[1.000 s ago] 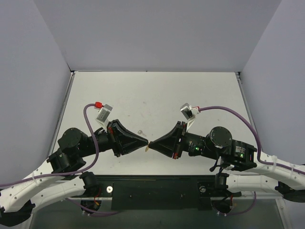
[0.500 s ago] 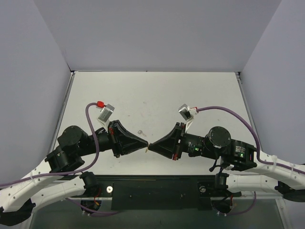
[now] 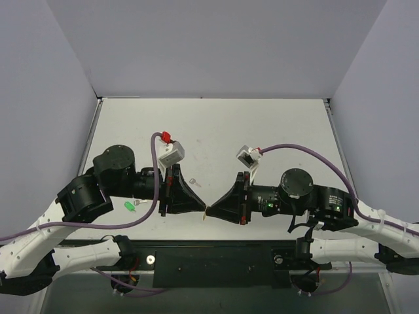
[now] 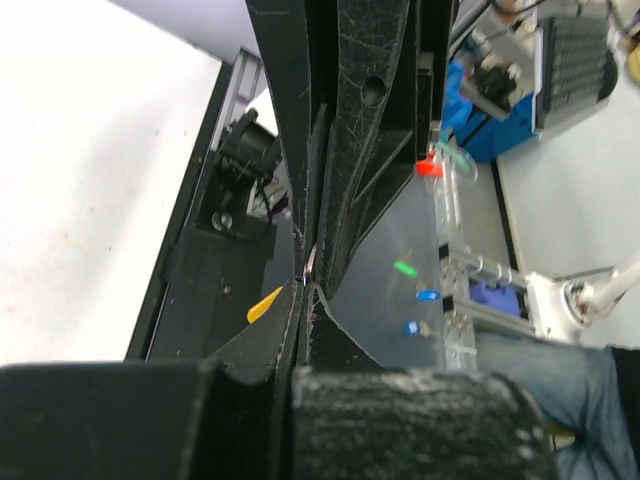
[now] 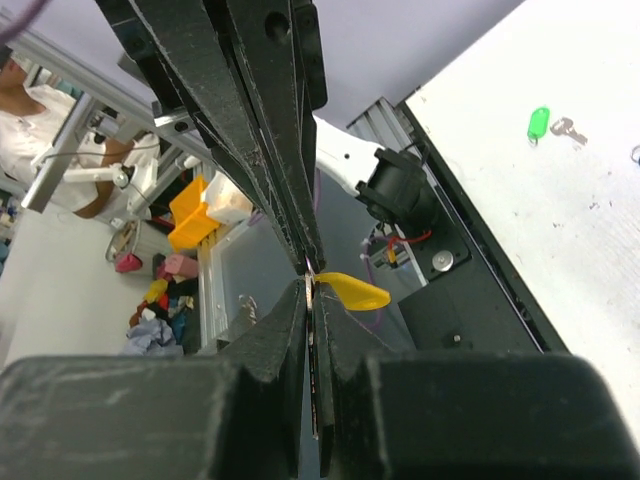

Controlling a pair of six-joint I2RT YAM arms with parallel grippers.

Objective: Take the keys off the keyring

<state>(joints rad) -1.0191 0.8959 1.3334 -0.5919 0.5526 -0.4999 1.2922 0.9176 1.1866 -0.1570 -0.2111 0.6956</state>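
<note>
Low centre, the right gripper (image 3: pixel 211 210) clamps the ring of the yellow-orange oval plastic key tag (image 5: pixel 352 290). The left gripper (image 3: pixel 200 209), also closed, meets it tip to tip. A tiny silver-grey metal key (image 3: pixel 194 182) lies loose just above, seemingly already freed; whether any remain is hidden.

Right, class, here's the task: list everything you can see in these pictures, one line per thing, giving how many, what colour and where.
table: one, white, under both arms.
yellow key tag: one, yellow-orange, hanging where the two end effector tips meet.
green key tag: one, green, on the table beside the left arm.
silver key: one, silver, right next to the green key tag.
small metal key: one, silver-grey, loose on the table just beyond the tips.
cables: two, purple, one looping from each wrist.
left end effector: one, black, shut, tip to tip with the right.
right end effector: one, black, shut.
</note>
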